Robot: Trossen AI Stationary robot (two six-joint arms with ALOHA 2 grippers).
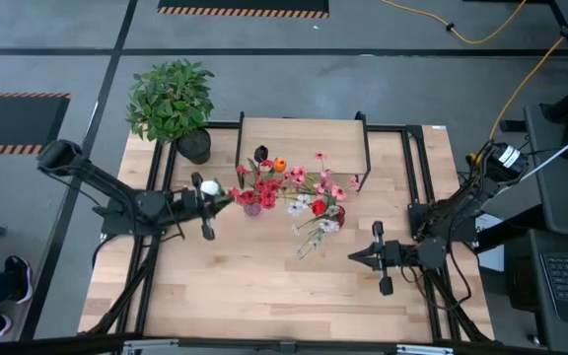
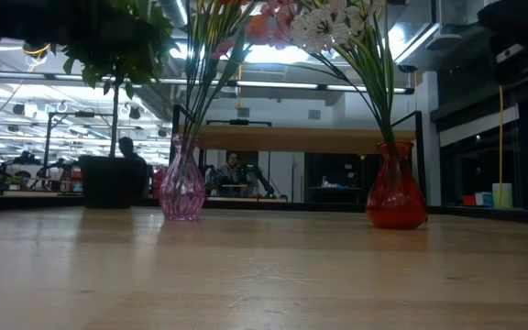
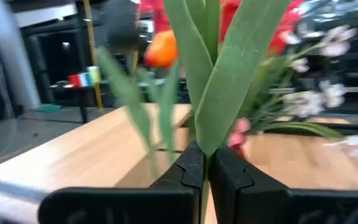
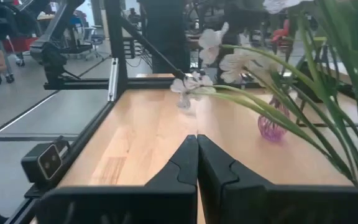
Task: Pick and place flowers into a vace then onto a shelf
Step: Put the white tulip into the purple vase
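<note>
The low view's top edge is cutting off the flowers (image 2: pixel 337 27). Blurred leaves are hiding the left wrist view's vases.

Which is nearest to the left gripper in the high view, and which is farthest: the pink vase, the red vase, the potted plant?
From the left gripper:
1. Pink vase, just beside it toward the table's middle.
2. Potted plant, at the far left corner.
3. Red vase, further right, nearer the right gripper.
</note>
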